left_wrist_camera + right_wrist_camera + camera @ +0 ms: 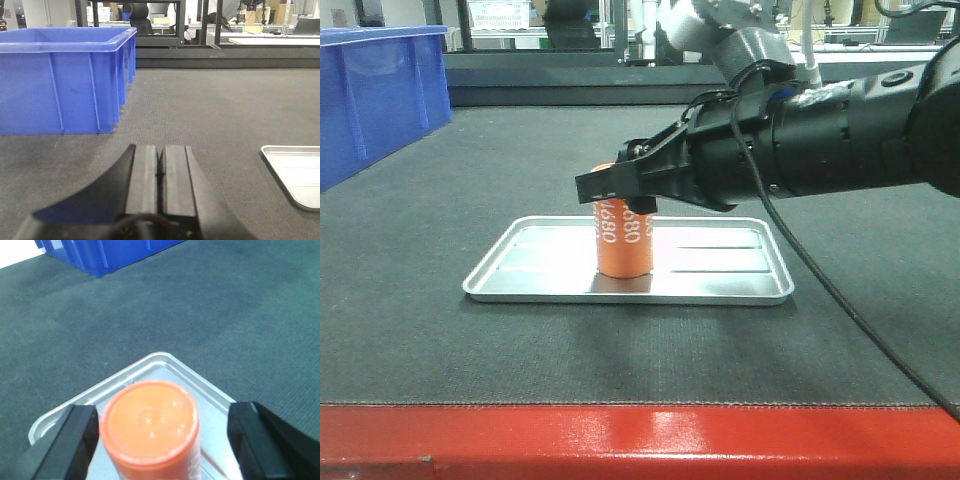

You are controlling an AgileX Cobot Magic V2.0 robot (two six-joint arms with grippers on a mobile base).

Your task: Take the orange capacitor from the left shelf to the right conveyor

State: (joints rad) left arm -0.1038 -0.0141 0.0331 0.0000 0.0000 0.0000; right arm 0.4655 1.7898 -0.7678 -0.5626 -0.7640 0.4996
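One small orange upright cylinder capacitor (pixel 623 236) stands in the shallow silver metal tray (pixel 520 262) on the dark belt worktop (pixel 440 330); right tool (pixel 620 188) spread wide around it, released. Left tool (pixel 160 172) clenched, idle.

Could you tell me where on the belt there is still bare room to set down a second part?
The belt lies bare between the tray and the red front edge, and between the tray and the blue bin. The tray's middle is crowded: the orange capacitor stands there with the right hand open around it.
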